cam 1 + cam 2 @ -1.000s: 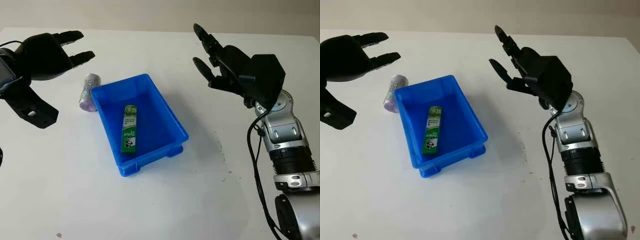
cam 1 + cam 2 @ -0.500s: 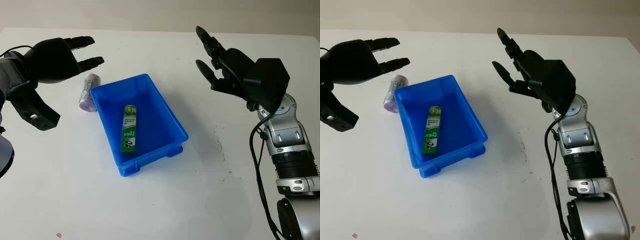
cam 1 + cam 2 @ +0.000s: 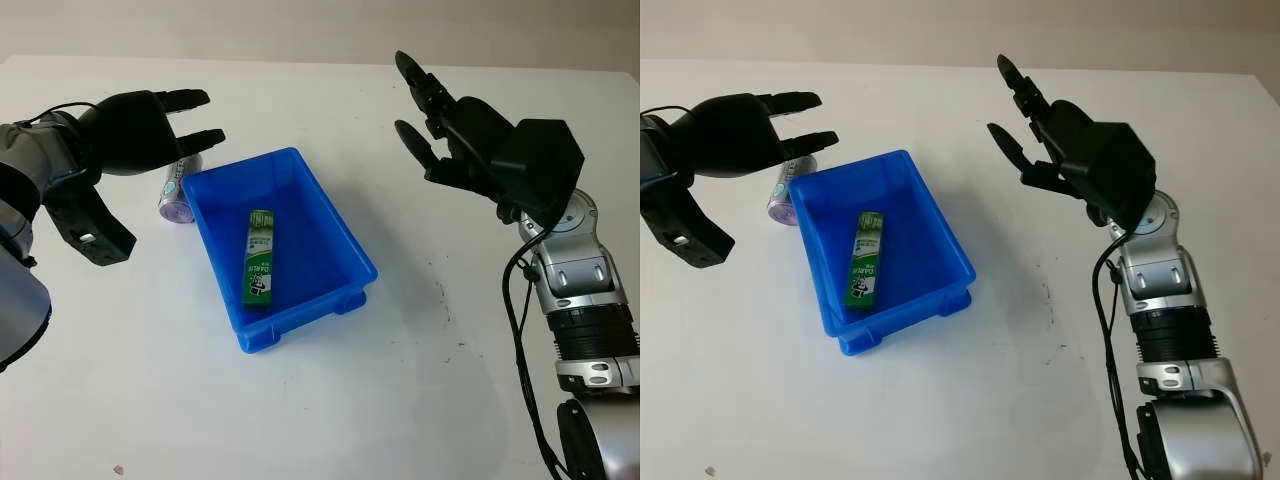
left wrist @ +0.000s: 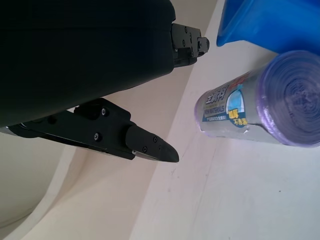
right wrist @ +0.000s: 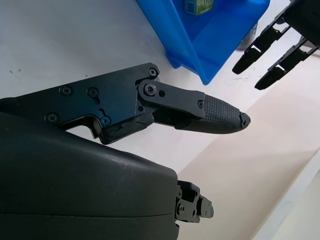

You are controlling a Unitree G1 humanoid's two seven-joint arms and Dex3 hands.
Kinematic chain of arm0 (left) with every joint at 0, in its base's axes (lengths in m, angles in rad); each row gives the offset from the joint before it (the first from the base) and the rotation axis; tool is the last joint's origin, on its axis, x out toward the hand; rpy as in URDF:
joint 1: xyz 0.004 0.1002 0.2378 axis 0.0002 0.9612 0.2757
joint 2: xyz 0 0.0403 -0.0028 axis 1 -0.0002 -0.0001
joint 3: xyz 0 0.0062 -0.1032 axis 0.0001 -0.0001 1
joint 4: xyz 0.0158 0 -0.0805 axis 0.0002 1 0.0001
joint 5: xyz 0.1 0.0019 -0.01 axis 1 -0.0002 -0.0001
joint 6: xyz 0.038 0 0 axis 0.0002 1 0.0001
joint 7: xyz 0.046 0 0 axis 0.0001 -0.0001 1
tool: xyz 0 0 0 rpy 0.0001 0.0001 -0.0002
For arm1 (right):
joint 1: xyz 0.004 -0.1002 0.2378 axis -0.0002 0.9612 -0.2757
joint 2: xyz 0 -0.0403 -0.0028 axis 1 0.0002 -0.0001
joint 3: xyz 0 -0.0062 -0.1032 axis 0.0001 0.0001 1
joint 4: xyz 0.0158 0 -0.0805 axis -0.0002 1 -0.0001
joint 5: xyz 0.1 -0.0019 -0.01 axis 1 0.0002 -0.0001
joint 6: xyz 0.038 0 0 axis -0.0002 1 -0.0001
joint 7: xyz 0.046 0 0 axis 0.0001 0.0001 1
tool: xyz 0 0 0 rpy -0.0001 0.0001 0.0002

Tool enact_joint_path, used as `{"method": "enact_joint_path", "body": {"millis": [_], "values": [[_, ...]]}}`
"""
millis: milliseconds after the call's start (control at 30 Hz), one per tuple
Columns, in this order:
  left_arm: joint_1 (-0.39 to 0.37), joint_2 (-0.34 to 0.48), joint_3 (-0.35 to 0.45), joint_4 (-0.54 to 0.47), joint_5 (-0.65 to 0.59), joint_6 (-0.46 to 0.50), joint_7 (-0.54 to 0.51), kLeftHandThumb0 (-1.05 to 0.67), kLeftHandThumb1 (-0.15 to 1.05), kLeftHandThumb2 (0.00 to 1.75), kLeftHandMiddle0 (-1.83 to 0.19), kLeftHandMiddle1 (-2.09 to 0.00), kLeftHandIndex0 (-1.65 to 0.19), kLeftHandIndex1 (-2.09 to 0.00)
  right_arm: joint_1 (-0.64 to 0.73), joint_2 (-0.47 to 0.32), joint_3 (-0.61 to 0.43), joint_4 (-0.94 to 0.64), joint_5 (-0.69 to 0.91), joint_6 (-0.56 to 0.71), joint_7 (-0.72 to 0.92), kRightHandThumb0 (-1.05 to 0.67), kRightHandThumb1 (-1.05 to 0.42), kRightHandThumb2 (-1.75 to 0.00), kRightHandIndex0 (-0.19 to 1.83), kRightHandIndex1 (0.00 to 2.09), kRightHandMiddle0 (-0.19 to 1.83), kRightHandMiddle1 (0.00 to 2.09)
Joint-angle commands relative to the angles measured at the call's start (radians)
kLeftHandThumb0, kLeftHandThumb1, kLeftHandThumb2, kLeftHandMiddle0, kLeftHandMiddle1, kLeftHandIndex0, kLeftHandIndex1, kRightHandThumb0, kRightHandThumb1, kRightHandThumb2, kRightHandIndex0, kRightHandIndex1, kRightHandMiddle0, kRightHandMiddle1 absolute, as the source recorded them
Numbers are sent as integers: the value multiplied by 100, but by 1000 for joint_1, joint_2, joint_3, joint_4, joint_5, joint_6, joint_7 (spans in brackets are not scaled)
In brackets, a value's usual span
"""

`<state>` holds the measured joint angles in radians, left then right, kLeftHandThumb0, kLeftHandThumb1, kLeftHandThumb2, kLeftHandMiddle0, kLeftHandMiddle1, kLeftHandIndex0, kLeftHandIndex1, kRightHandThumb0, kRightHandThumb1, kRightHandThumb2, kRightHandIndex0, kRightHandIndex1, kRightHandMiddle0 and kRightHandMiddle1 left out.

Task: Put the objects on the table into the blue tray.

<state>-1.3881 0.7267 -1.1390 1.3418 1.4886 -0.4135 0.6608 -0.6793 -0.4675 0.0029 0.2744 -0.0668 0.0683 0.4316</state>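
Left eye view: we see the blue tray [image 3: 283, 243] on the white table [image 3: 330, 400], with a green box [image 3: 260, 257] lying flat inside it. A purple roll [image 3: 173, 196] lies on its side on the table, just beside the tray's far-left wall. The left hand [image 3: 140, 130] hovers above the roll, fingers extended and holding nothing. The right hand [image 3: 455, 125] is raised well to the right of the tray, likewise extended and empty.

Right eye view: we see the same layout.

Left wrist view: we see the roll's labelled side and coiled end on the table, near a tray corner, clear of the finger [image 4: 150, 145].

Right wrist view: we see one straight finger [image 5: 200, 112] above the table, the tray beyond it.
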Motion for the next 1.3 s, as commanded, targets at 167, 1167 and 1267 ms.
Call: {"method": "enact_joint_path", "body": {"millis": [167,1167,1267], "values": [[8,-17,-34,5,5,-1,4,-20,101,6,-1,-6,3,-6,29,-14,-21,-62,27,27,18,-63,-105,-64,-19,3,-17,5],[71,-15,-88,27,10,-48,155,-22,92,5,-29,-120,-35,-91,9,-10,-21,-62,32,41,6,-68,-105,-64,-19,0,-19,3],[78,-16,-87,28,5,-57,154,-20,93,6,-26,-129,-22,-124,8,-9,-21,-64,31,43,2,-68,-105,-64,-19,0,-19,4]]}}
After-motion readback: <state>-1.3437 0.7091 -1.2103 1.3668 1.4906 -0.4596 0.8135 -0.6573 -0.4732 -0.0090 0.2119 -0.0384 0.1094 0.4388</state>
